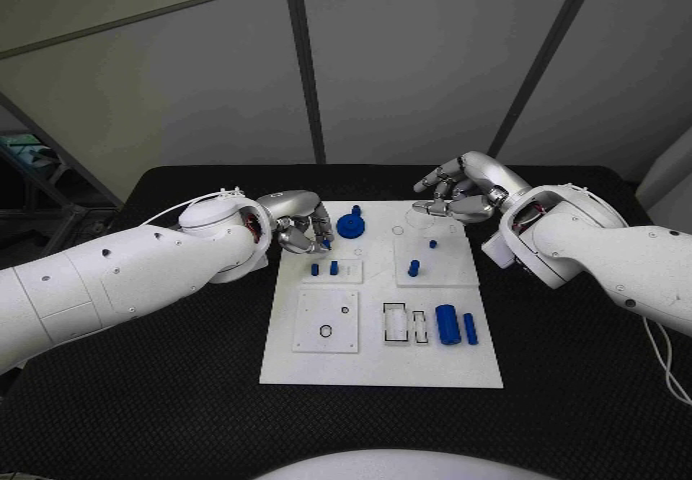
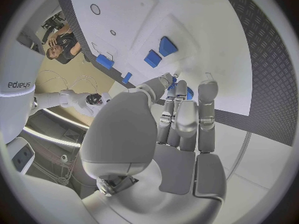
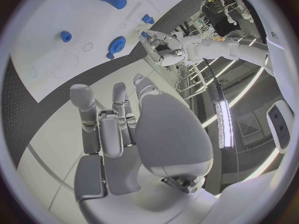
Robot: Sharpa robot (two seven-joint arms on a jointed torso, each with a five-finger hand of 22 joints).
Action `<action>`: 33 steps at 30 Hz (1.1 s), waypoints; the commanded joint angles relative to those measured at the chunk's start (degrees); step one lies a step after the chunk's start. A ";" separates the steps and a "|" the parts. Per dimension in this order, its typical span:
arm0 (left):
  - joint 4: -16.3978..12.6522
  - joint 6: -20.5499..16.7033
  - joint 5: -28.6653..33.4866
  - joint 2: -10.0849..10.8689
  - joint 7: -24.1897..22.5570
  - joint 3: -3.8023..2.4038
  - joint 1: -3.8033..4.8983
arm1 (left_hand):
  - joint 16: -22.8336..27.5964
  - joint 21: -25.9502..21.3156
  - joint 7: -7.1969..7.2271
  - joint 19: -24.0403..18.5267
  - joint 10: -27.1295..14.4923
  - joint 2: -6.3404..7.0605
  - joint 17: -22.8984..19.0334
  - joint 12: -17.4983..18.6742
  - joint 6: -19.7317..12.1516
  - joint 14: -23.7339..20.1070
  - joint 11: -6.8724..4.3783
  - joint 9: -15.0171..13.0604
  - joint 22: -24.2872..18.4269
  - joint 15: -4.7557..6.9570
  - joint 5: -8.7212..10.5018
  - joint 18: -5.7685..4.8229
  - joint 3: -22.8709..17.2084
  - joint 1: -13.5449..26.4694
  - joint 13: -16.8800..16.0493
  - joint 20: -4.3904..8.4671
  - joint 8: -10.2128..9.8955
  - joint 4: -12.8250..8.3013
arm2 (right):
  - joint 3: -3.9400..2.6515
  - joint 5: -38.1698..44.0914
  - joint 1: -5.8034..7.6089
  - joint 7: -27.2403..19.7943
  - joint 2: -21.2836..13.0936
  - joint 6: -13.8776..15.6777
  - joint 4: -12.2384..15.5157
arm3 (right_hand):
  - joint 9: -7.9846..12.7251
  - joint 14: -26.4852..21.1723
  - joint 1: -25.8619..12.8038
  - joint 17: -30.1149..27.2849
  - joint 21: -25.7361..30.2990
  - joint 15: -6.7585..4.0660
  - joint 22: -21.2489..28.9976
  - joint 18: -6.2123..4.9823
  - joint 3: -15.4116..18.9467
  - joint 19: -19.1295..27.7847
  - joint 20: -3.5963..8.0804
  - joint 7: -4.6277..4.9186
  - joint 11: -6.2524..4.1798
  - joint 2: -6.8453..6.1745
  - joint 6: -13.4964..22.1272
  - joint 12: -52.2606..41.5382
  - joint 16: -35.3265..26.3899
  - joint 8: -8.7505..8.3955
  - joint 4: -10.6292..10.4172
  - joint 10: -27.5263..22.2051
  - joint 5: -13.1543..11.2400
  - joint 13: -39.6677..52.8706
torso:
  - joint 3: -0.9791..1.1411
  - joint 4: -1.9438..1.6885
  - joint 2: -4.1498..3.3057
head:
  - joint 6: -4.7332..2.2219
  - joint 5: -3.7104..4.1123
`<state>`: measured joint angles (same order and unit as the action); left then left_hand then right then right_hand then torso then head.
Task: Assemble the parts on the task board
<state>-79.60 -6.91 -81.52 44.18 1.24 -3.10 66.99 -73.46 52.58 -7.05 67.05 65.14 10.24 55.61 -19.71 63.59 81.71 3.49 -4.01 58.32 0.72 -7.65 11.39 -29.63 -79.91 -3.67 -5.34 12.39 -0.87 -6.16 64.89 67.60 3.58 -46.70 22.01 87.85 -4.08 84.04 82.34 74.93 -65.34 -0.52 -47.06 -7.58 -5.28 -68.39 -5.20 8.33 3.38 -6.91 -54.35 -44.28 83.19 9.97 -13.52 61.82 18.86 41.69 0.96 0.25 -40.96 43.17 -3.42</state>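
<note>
The white task board [image 1: 378,368] lies flat mid-worktop [image 1: 577,400], long axis running away from the robot. Nearest, two blue cylinders [image 1: 456,326] lie side by side pointing away, beside rectangular slots [image 1: 404,324]. Farther on, short blue pegs [image 1: 325,268] stand upright on a raised plate, another blue peg [image 1: 414,268] to their right. At the far end lies a blue gear [image 1: 352,226]. The left hand [image 1: 306,232] hovers beside it, fingers partly closed, most likely holding something. The right hand [image 1: 450,200] hangs over the far edge, fingers curled; it holds nothing.
</note>
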 commanded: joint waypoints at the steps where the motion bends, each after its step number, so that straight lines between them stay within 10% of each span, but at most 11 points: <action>1: 0.22 0.69 0.43 -0.06 0.17 -0.07 -0.11 | -0.20 0.17 -0.16 0.28 0.55 0.02 -0.08 0.25 0.35 0.29 -0.02 -0.02 0.01 0.07 0.34 -2.24 -0.32 0.51 -0.05 0.11 -0.28 0.05 | -0.04 0.20 0.07 -0.18 0.02 0.16 0.04 | 0.09 3.06 0.50 3.63 0.20 -0.45 0.05 -0.47 -0.24 0.42 -0.05 -0.01 -0.14 0.19 -0.15 0.19 -0.29 0.31 0.01 -0.14 0.19 -0.06 | 0.05 0.08 -0.03 | 0.00 -0.06; 33: 2.59 1.16 0.43 -2.35 0.55 -0.09 -0.34 | -0.12 0.19 -0.19 0.29 0.60 0.04 -0.31 0.47 0.32 0.22 0.00 0.00 0.09 0.04 0.40 -2.23 -0.39 0.57 -0.06 0.12 -0.47 -0.05 | -0.04 0.21 0.07 -0.14 0.24 -0.08 -0.10 | 0.10 3.06 0.55 3.58 0.28 -0.45 0.13 -0.47 -0.31 0.43 -0.04 0.00 -0.14 0.18 -0.15 0.33 -0.34 0.32 -0.01 -0.12 0.32 -0.25 | 0.01 0.07 -0.05 | 0.17 0.02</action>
<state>-77.04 -6.46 -81.26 41.96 1.59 -3.14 66.59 -73.45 52.57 -7.06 67.05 65.53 10.25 55.39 -19.50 63.57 81.71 3.50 -3.97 58.36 0.72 -7.45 11.39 -29.63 -79.92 -3.67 -5.34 12.15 -0.87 -6.16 64.93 67.59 3.62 -46.50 21.98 87.71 -4.08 84.04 82.34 74.91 -65.34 -0.52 -47.01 -7.58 -5.27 -68.39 -5.20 8.33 3.38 -6.91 -54.35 -44.28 83.19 9.97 -13.51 61.82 18.85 41.51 1.01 0.32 -41.00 43.34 -3.41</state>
